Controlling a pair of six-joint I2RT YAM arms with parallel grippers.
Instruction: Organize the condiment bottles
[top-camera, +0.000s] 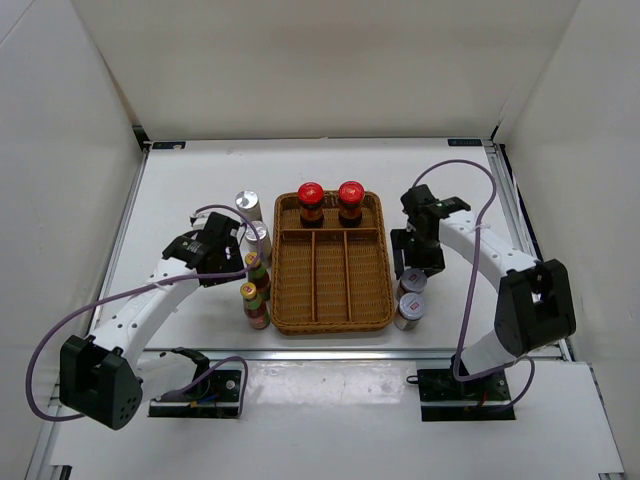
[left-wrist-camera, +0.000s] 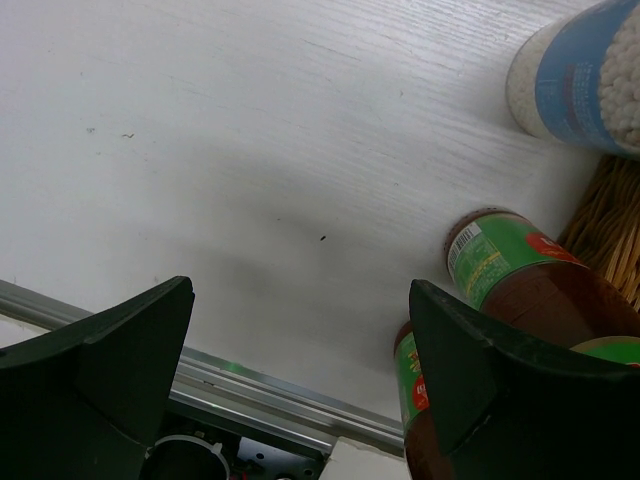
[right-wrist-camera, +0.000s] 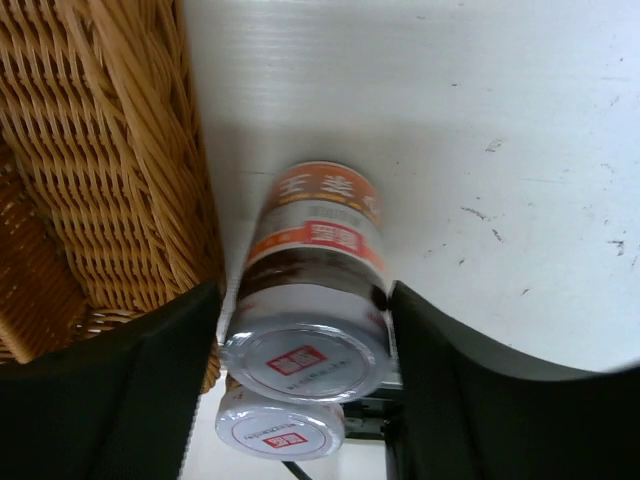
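hovering at the left over the white table (top-camera: 190, 190), the left gripper (left-wrist-camera: 300, 290) is spread wide with nothing between its fingers. just right of it the two slim bottles (top-camera: 256, 268) stand together against the left wall of the wicker tray (top-camera: 333, 327). behind them the two silver-capped bottles (top-camera: 258, 236) stand upright near the tray's back left corner. inside the tray's back compartment the two red-capped bottles (top-camera: 311, 198) stand side by side. right of the tray, the right gripper (right-wrist-camera: 303, 295) is closing around a grey-capped bottle (right-wrist-camera: 310, 350) with a red mark, a finger on each side. that bottle stands upright on the table just beside the tray wall. the second grey-capped bottle (right-wrist-camera: 280, 430) stands right next to it, nearer the arm bases.
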